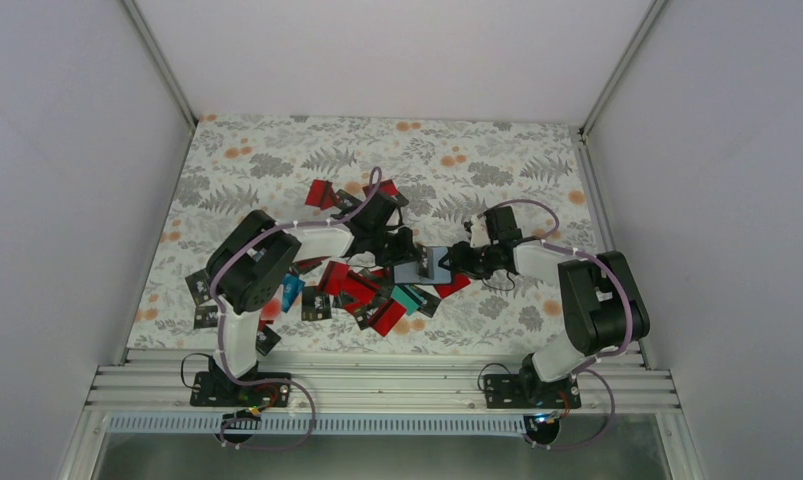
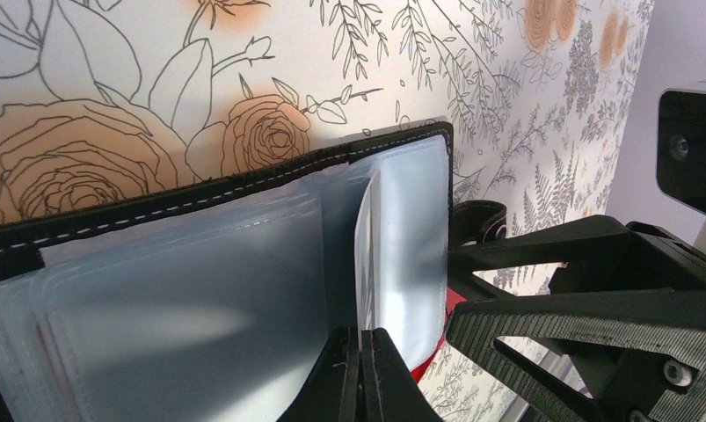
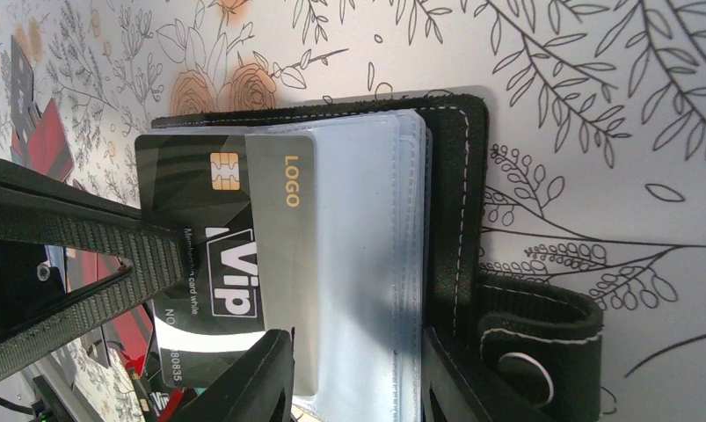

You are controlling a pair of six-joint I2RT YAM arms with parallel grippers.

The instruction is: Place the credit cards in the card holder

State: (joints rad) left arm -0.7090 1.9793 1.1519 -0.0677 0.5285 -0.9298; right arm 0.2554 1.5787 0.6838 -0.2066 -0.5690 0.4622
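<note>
One black card [image 3: 200,202] is held up over the card holder [image 3: 459,193], just ahead of the right gripper [image 3: 353,352], whose jaws are part-open and empty. Left gripper [image 2: 362,352] is pinched tight on the black card [image 2: 367,246]. Stiff, slick and light, the card probably wants pushing by its exposed edge.

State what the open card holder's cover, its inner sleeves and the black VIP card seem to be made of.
The cover: probably leather or faux leather, matte black, with white stitching along its edge. The sleeves: soft clear plastic, slightly frosted; they catch glare. The VIP card: likely rigid plastic, smooth printed face, with a gold metal-looking chip.
</note>
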